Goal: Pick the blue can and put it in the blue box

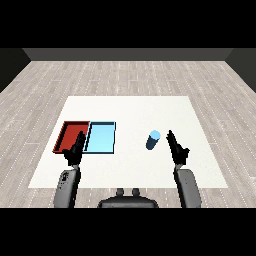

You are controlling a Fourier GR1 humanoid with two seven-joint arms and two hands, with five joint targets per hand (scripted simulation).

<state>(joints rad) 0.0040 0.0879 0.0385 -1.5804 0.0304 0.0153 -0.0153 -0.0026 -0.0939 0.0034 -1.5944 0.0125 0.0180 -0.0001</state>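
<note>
The blue can stands upright just right of the table's centre, beside the spread right hand.

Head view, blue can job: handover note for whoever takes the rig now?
Left hand: open, holds nothing, over the near edge of the red tray.
Right hand: open, fingers straight, just right of the blue can, not gripping it.
Can stands on the white table, right of the light blue tray, apart from it.
Done: nothing picked.
Left: grasp the can, carry it left, set it in the light blue tray.
</note>
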